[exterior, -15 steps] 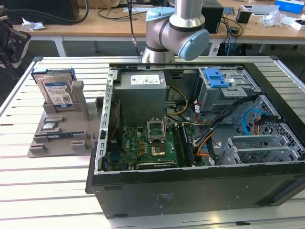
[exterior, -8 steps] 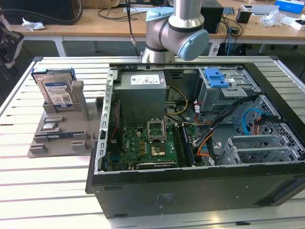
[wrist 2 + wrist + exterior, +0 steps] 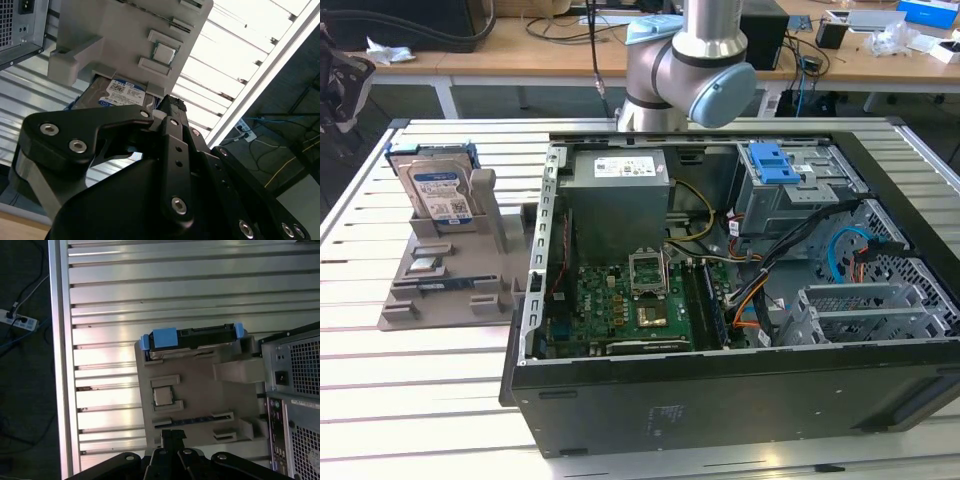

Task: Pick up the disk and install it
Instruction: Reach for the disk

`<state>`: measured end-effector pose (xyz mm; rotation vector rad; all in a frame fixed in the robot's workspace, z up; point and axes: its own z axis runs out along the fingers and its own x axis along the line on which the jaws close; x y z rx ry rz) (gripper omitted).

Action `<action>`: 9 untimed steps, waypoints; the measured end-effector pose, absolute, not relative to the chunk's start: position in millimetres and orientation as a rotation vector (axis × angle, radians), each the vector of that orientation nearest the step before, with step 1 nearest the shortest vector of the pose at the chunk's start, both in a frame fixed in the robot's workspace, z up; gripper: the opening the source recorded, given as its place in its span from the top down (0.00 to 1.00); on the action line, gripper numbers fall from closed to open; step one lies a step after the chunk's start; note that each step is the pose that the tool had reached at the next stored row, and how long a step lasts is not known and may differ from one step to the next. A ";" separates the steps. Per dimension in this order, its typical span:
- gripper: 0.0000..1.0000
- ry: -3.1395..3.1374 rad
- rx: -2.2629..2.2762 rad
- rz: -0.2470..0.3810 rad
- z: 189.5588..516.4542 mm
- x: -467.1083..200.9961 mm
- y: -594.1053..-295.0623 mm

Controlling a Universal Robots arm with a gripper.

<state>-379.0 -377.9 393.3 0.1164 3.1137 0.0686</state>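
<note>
The disk (image 3: 438, 190) is a silver hard drive with a white-and-blue label in a blue carrier rail. It stands upright in a grey holder (image 3: 440, 290) on the slatted table, at the exterior view's left. Both wrist views look down on it: the disk (image 3: 192, 337) shows its blue rail edge, and the disk (image 3: 120, 92) shows its label. My black gripper (image 3: 173, 434) hangs well above the holder (image 3: 195, 400), apart from the disk, with its fingers together and nothing between them. The gripper (image 3: 172, 103) also shows in the second wrist view.
An open computer case (image 3: 720, 390) lies beside the holder, with a grey drive cage and blue latch (image 3: 775, 160) at its back right. The holder also carries a processor chip (image 3: 162, 396) and a memory stick (image 3: 195, 421). The arm (image 3: 690, 70) stands behind the case.
</note>
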 end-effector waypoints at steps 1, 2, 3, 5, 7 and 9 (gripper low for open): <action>0.89 3.114 0.117 0.068 393.3 -379.0 -375.5; 0.89 3.114 0.117 0.069 393.3 -379.0 -373.0; 0.89 3.114 0.116 0.068 393.2 -379.0 -370.5; 0.89 3.114 0.116 0.068 393.2 -378.9 -365.3; 0.89 3.114 0.116 0.068 393.3 -379.0 -358.5; 0.89 3.114 0.116 0.068 393.2 -379.0 -352.5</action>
